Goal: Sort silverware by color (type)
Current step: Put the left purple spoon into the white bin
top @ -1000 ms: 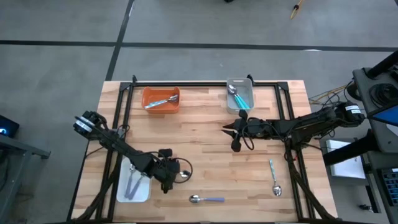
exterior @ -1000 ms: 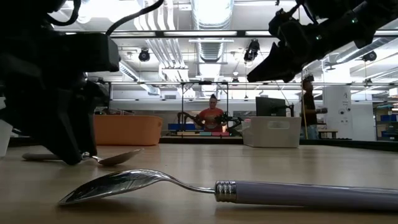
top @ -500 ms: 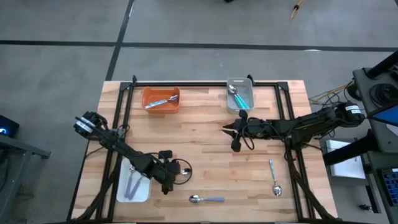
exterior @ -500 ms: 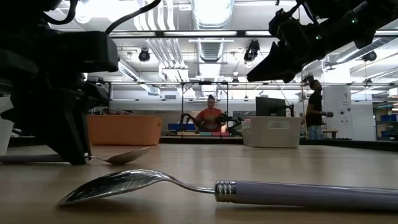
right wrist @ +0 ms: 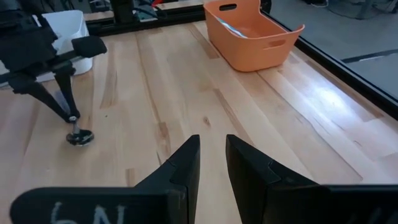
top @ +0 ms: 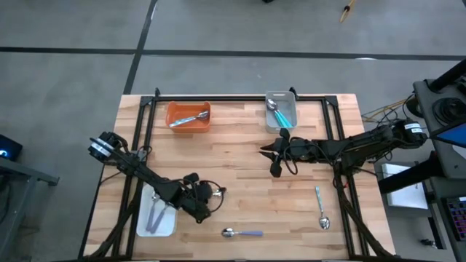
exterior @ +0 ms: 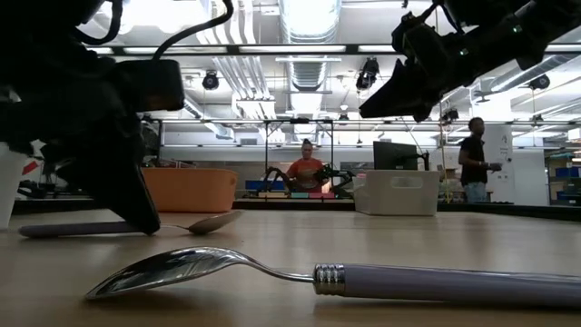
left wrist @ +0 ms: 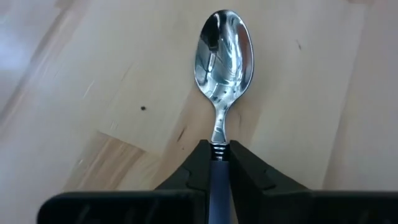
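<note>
Left tool (top: 210, 196): low over the front-left part of the wooden table (top: 233, 138), fingers (left wrist: 193, 168) pinched on the handle of a lavender-handled spoon (left wrist: 222, 74); that spoon's bowl points away from the wrist, and the low view shows it roughly level just above the tabletop.

Right tool (top: 273, 151): raised over the table's middle, just in front of the grey tray (top: 282, 111); its two fingers (right wrist: 186, 163) stand a narrow gap apart, with nothing between them.

Silverware on the table:
- Second lavender-handled spoon (top: 242, 233), lying flat near the front edge, just right of the left tool.
- Teal-handled spoon (top: 321, 207), lying flat at the front right, bowl toward the front edge.

Silverware in trays:
- Grey tray, back centre-right: teal-handled spoons (top: 281, 114).
- Orange tray (top: 188, 116), back left: pale silver-blue spoon (top: 188, 120).
- White tray (top: 156, 215), front left, beside the left arm: lavender handles (top: 153, 215).

Room beyond the table: two people, far off.
</note>
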